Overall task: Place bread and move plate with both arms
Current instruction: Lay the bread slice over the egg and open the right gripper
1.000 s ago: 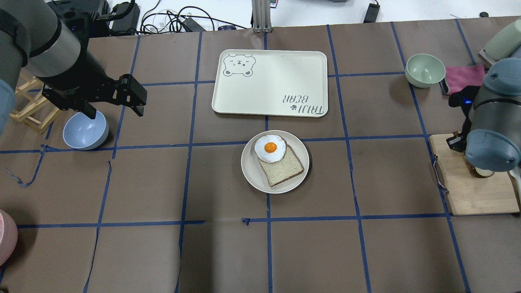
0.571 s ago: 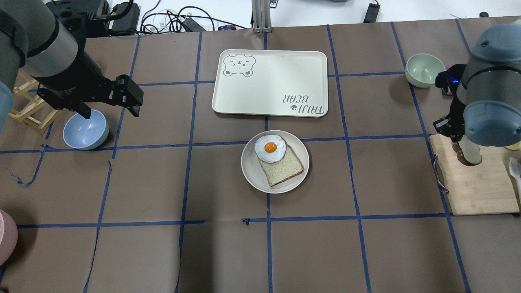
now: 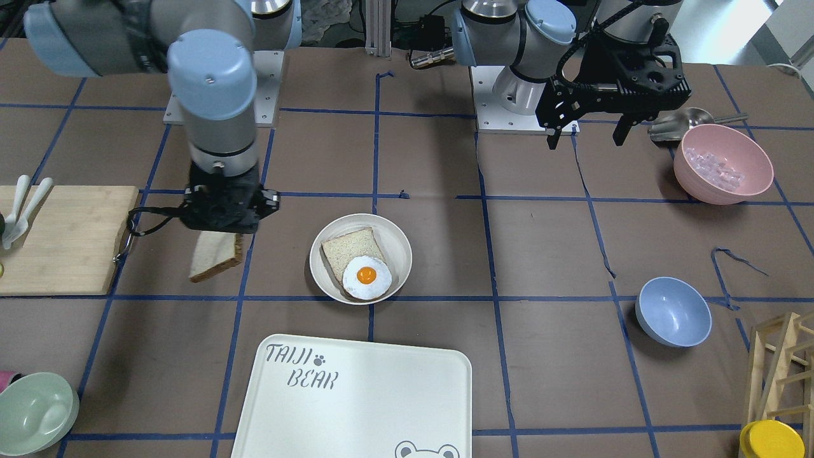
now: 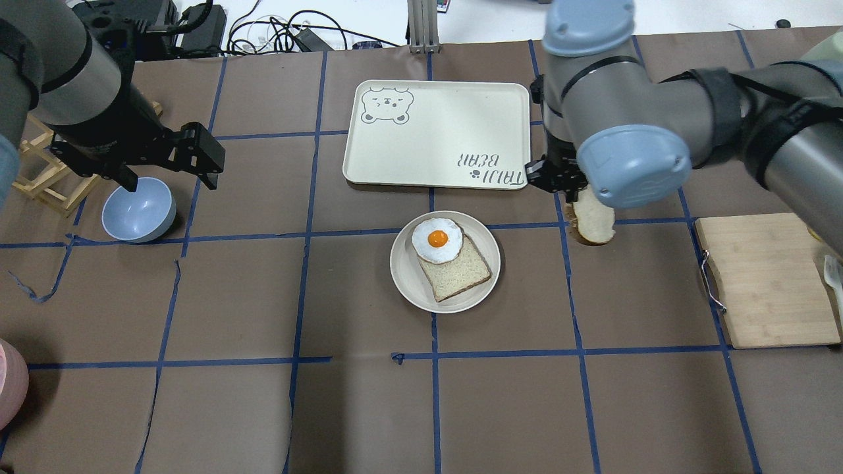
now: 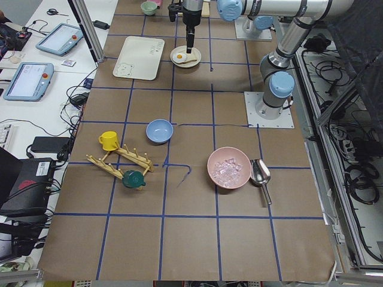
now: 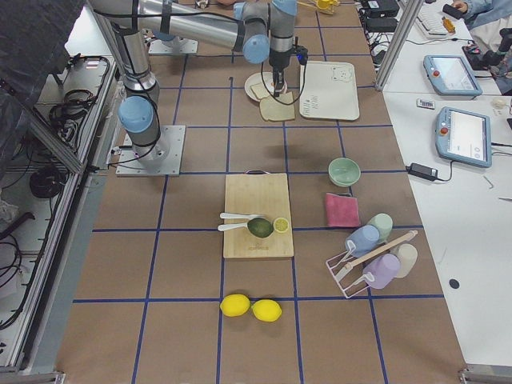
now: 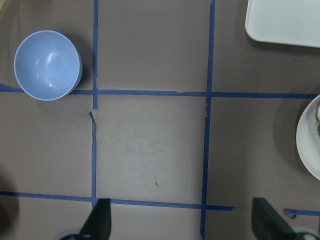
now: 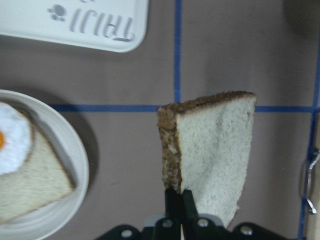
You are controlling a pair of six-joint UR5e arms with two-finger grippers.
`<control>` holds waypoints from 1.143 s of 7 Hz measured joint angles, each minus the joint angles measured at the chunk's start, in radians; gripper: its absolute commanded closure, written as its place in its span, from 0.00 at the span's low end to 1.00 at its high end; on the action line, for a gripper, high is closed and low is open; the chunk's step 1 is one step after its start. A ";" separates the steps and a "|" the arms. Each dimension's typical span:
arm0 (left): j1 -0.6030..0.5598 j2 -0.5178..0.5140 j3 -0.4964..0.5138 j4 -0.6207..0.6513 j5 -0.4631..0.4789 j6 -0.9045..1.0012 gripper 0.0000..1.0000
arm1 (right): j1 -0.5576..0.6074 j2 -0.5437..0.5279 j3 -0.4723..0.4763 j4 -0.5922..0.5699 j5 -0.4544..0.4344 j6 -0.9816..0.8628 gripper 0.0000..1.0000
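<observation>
My right gripper is shut on the bread, a pale speckled slice with a dark brown crust. The slice hangs on edge above the table, to the right of the plate in the overhead view. In the right wrist view the fingers pinch the bread at its lower edge. The round cream plate holds a second slice with a fried egg on it. My left gripper is open and empty, hovering far left by the blue bowl; its fingertips show in the left wrist view.
The "TAIJI BEAR" tray lies behind the plate. A wooden cutting board lies at the right. A pale green bowl, a pink bowl and a wooden rack stand at the table's edges.
My right arm has lifted the bread off the cutting board and swung it left toward the plate. My left gripper has drifted slightly left and stays open.
</observation>
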 measured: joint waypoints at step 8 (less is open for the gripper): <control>0.000 -0.008 0.000 0.002 -0.002 0.003 0.00 | 0.318 0.231 -0.034 -0.203 -0.073 0.291 0.24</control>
